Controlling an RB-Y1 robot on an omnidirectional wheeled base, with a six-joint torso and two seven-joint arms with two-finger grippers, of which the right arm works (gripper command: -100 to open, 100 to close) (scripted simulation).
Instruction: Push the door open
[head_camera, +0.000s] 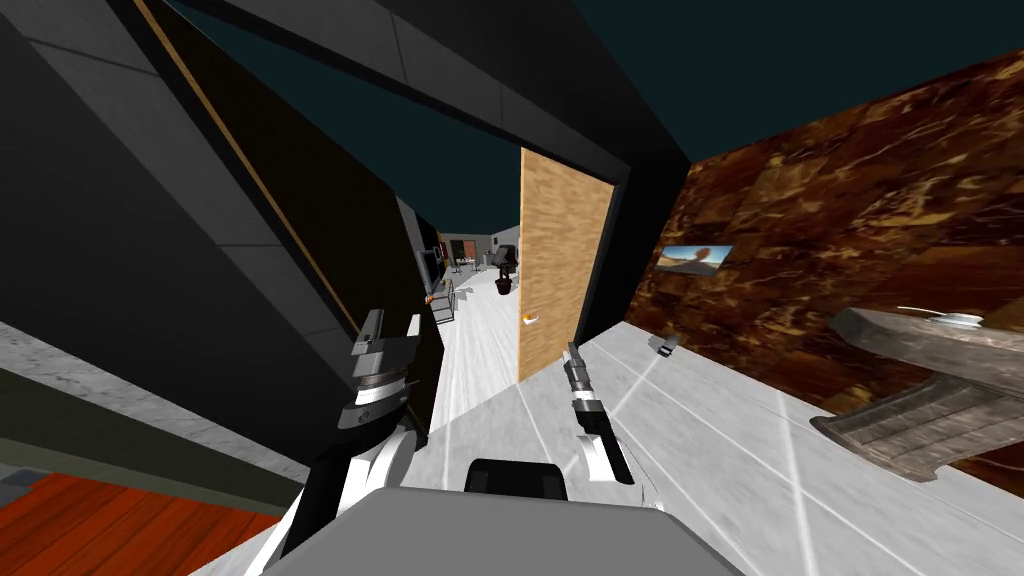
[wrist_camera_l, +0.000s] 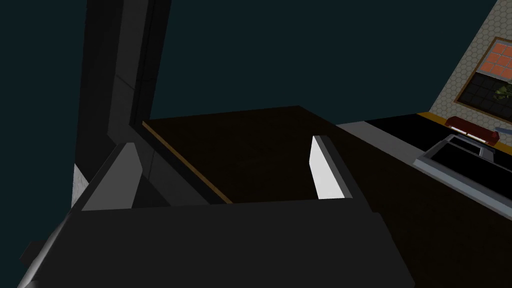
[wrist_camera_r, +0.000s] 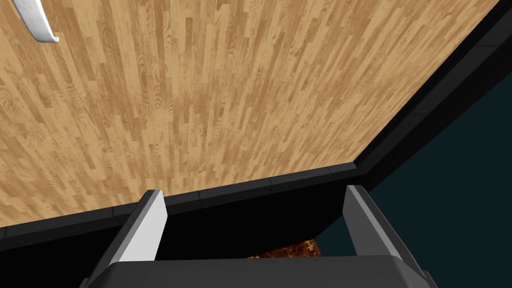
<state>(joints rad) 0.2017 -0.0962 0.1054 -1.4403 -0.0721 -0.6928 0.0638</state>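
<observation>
Right tool (wrist_camera_r: 255, 222) nearest me, jaws apart, close before the wooden door (wrist_camera_r: 200, 100), right of its white handle (wrist_camera_r: 37, 22); left tool (wrist_camera_l: 225, 172) likewise spread, beside a dark wall (head_camera: 150, 250).

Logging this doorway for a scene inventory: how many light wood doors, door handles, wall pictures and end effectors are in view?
Light wood door: 1
Door handle: 1
Wall picture: 1
End effectors: 2, left end effector and right end effector, both open
Total: 5
</observation>
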